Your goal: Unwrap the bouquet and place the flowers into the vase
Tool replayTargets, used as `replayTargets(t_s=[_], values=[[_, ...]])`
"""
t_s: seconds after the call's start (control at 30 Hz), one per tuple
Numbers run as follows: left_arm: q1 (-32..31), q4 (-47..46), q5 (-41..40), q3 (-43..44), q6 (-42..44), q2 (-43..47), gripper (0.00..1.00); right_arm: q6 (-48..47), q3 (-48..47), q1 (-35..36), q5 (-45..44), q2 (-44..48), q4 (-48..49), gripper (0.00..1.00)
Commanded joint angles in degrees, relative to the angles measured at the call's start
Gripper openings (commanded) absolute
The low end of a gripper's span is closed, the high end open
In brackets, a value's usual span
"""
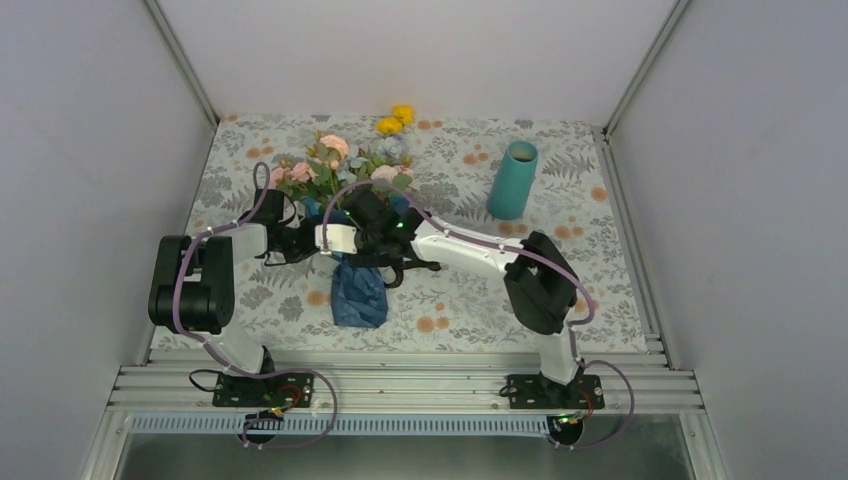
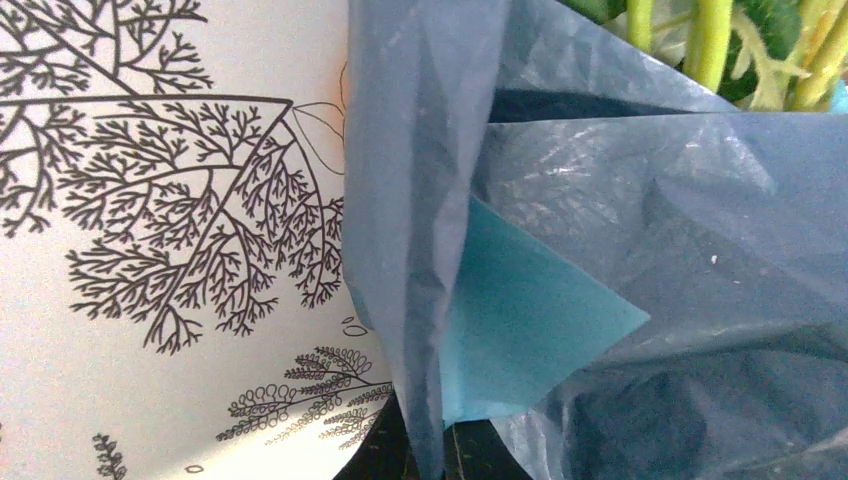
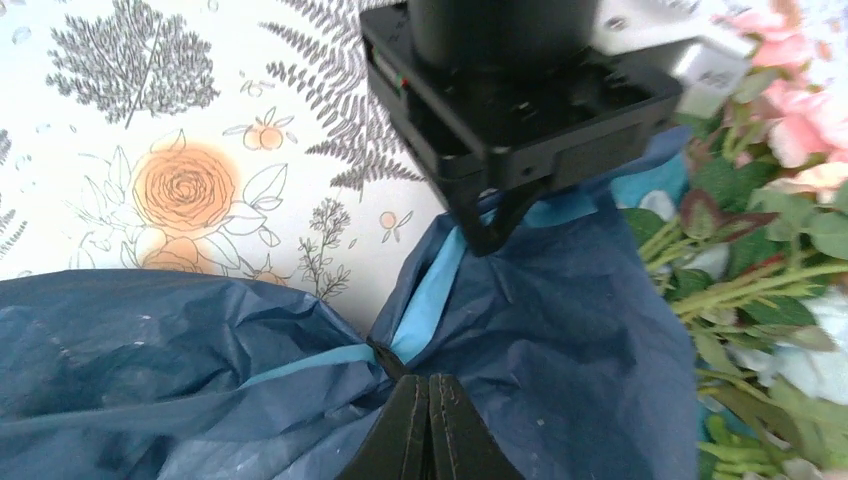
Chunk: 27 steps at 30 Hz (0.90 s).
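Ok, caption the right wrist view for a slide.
Right gripper shut above and left gripper shut on the blue paper, flowers lying alongside.

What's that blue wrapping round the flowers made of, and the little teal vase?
The blue wrap looks like thin tissue-type paper, matte; it holds sharp creases and crumples, darker outside, lighter turquoise inside. The vase is a smooth, plain teal cylinder, evenly coloured; it could be ceramic or plastic, too far to tell.
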<state>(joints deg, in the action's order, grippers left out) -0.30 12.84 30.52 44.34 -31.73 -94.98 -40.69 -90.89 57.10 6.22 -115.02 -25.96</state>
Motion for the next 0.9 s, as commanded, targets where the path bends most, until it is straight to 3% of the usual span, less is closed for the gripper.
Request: replayTargets(t_s=[0.0,0.23,0.47,0.57,0.7,0.87], values=[[-0.1,-0.5,-1.2,-0.7,1.0,1.3,0.02,1.8,1.7,0.6,-0.1,6.1,4.6,0.04],[-0.1,-0.2,-1.7,-0.4,1.1,1.2,0.02,8.1,-0.6,0.6,-6.7,13.9,4.8,0.04],[-0.1,0.3,-2.0,0.6,0.9,1.2,0.02,15.7,1.4,0.2,-5.5,25.1,3.7,0.04],[-0.1,0.3,-1.6,0.5,0.8,2.0,0.02,11.8,4.5,0.0,-2.1,24.5,2.0,0.04],[-0.1,0.1,-0.4,0.2,0.8,2.4,0.02,5.9,13.2,0.3,1.2,23.1,8.3,0.32],[-0.1,-0.4,-0.1,-1.1,0.8,2.8,0.02,3.9,12.9,0.4,3.2,15.5,10.0,0.41]])
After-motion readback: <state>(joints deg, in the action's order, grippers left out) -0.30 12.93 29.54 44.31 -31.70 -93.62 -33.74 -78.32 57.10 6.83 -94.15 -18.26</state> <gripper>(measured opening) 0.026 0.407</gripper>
